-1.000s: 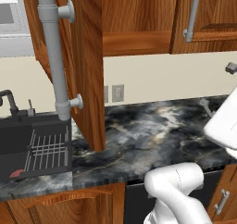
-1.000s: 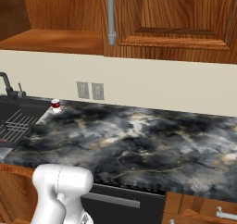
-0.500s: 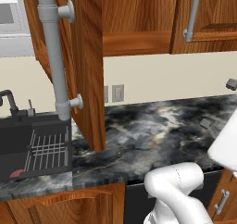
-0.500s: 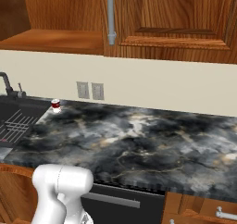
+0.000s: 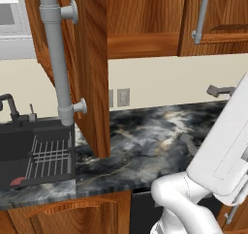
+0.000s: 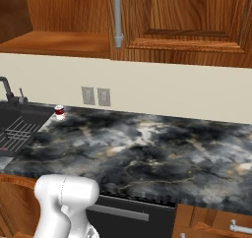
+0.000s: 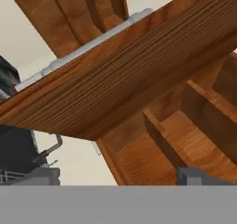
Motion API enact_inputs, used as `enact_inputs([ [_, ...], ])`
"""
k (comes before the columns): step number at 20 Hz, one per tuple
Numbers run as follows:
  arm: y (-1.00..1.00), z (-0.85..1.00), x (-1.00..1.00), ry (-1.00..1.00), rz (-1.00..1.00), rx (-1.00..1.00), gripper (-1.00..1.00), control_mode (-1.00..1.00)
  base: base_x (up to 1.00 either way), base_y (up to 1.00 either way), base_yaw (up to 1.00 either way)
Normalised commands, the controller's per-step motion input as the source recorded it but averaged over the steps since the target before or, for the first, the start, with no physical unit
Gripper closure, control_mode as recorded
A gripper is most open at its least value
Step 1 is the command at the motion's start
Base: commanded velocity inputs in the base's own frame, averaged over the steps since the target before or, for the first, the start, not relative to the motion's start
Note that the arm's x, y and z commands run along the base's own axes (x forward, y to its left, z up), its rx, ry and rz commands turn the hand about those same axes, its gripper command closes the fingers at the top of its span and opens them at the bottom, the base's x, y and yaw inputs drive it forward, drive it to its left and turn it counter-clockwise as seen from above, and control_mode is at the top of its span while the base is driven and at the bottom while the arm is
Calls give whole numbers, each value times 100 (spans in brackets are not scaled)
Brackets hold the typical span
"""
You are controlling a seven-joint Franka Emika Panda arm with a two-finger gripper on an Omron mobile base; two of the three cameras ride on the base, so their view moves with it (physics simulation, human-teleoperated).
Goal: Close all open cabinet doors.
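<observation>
Open cabinet door (image 5: 89,68) juts out, upper left of left base view. Gripper (image 7: 118,177) spread wide, holding nothing, facing door's inner face. Best: press flat near free edge, push steadily toward cabinet; keep clear of bar handle (image 5: 57,59).

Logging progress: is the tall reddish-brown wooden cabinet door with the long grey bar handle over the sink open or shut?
Open. The reddish-brown wooden cabinet door swings out edge-on over the dark marble counter, grey bar handle outward.

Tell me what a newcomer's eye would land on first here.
The open cabinet door, swung out edge-on over the black marbled counter beside the sink, its long grey bar handle running down the front. In the hand view the open tool faces that door's inner side and the shelves behind.
</observation>
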Motion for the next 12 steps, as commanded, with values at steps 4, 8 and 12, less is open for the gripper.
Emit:
enact_inputs([
  [4,45,0,12,-33,5,-21,-100,-100,0,0,0],
  [8,50,0,25,-28,7,-20,-100,-100,0,0,0],
  [12,64,0,7,-18,5,-20,-100,-100,0,0,0],
])
